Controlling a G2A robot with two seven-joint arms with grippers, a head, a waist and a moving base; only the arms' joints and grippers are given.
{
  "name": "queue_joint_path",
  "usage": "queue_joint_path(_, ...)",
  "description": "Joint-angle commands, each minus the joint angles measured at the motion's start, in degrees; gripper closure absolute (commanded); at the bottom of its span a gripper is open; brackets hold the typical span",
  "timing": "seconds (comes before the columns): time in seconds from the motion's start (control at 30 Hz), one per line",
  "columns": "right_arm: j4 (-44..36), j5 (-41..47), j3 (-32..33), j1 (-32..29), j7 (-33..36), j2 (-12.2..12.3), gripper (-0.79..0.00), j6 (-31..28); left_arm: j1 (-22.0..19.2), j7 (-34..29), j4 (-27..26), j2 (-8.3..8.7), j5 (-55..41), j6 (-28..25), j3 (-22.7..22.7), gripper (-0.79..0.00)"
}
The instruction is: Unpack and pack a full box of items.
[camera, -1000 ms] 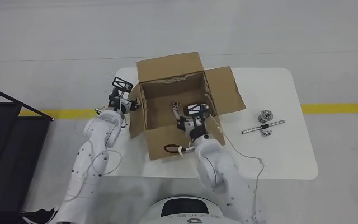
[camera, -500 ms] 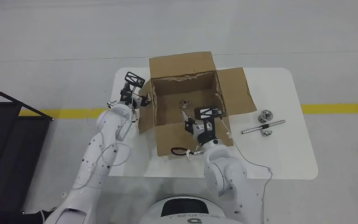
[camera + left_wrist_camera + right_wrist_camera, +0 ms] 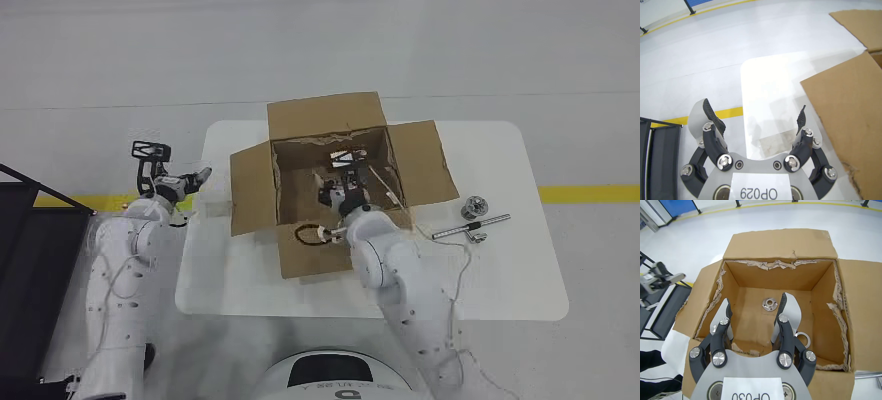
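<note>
Right gripper (image 3: pixel 756 300) hangs over the near side of the open cardboard box (image 3: pixel 772 275), fingers apart and holding nothing. Beneath it a flat metal ring (image 3: pixel 803 339) lies on the box floor toward the near wall, and a flanged disc (image 3: pixel 769 303) sits farther in. At the desk's (image 3: pixel 768 85) left edge the left gripper (image 3: pixel 755 108) is likewise spread and empty. A rod (image 3: pixel 470 228) and a round metal part (image 3: pixel 474 208) lie near the right edge. The box stands mid-desk, reaching the far edge.
</note>
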Motion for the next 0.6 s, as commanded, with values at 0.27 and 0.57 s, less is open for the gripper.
queue_joint_path(0.27, 33.83, 2.17, -8.19, 24.44, 11.31, -4.69, -0.456, 7.84, 9.01, 1.72, -7.57, 0.63, -5.27, -1.79, -5.8, -0.785)
queue_joint_path(0.57, 52.92, 9.91, -10.92, 33.92, 11.94, -8.37, -0.456, 8.1, 9.01, 1.72, -7.57, 0.63, -5.27, -1.79, -5.8, -0.785)
